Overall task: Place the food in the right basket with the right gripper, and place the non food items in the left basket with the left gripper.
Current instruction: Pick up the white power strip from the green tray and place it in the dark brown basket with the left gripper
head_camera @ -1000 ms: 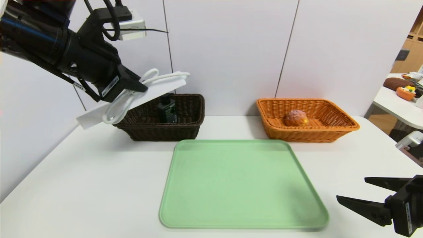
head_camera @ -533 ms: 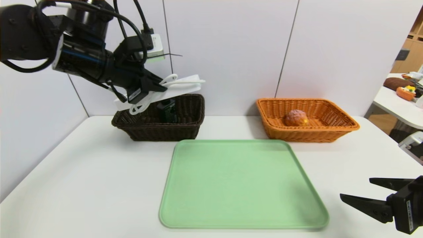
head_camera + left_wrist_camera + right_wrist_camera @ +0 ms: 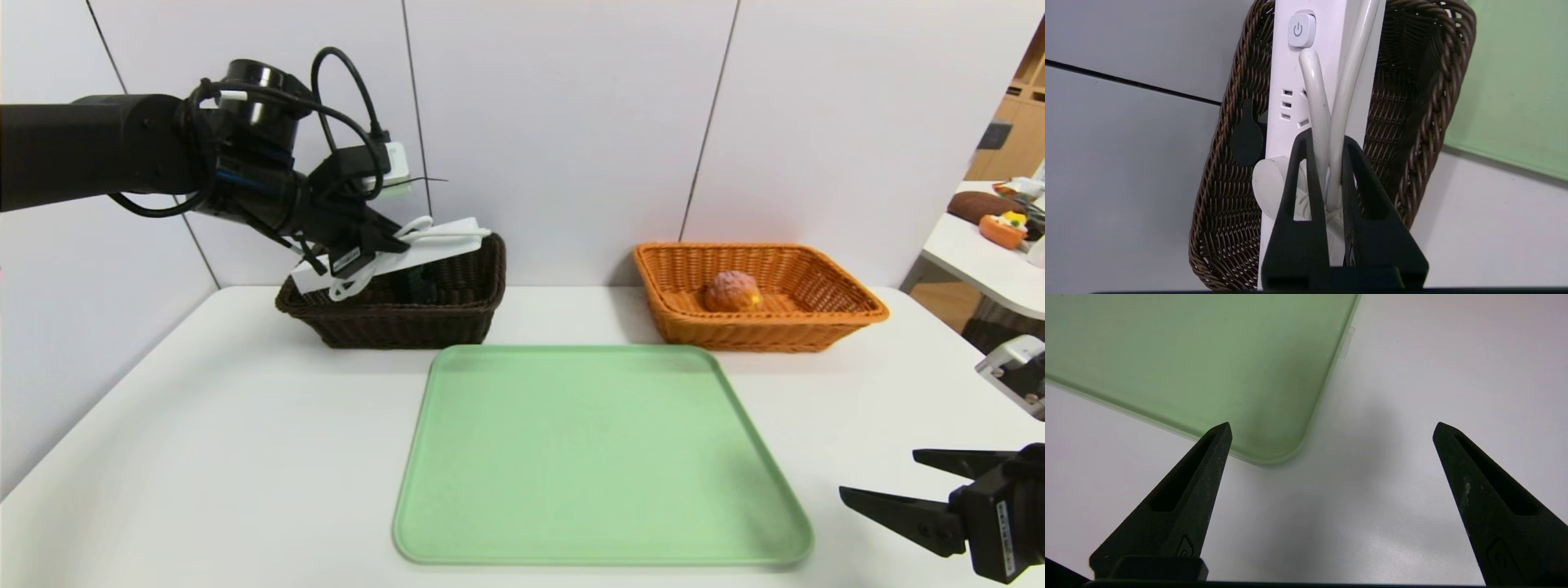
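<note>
The white bench (image 3: 204, 457) fills the lower part of the head view, with the flat, light-green rectangular tray (image 3: 596, 457) in the lower middle of the frame, nothing on it. Right of centre sits the bright orange woven wicker basket (image 3: 759, 333), and left of centre the dark brown, nearly black wicker basket (image 3: 400, 327). Over the latter hangs the long white plastic power strip (image 3: 445, 247), tilted; in the last second it has come in from farther left and dropped from well up to close above the rim, so its carry looks almost finished and lowering and release are what remain. The left claw (image 3: 400, 239), left of centre in the head view, is pinching the coiled white cord (image 3: 1318, 98) rather than the strip's body, so the strip may swing or catch an end on the rim when let go. The right claw (image 3: 878, 472) waits idle at the lower right over the bench, its fingers spread wide with nothing between them. The round, pinkish-brown bun with a yellow patch (image 3: 731, 291) lies in the orange basket, unchanged, so the food side seems done. The squarish black bottle (image 3: 418, 286) is in the dark basket, partly hidden beneath the strip.
</note>
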Robot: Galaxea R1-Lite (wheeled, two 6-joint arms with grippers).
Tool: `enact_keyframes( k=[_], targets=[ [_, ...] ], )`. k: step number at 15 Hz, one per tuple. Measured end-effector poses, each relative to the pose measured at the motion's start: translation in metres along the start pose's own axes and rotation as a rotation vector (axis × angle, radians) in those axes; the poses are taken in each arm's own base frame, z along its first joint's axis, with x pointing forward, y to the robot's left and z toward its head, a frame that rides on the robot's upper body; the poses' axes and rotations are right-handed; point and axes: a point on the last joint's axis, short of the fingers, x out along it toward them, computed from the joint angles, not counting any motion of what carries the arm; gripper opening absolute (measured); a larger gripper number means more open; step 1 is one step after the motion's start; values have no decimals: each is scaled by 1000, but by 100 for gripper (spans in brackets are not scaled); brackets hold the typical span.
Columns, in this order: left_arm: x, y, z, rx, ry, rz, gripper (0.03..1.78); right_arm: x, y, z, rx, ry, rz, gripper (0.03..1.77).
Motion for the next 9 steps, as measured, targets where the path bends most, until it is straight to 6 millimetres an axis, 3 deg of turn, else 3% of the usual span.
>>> enact_keyframes(
  k=[9],
  targets=[
    [19,2,-8,16,8,-20,17,0,-3,-1,14,4,-16,170]
  ],
)
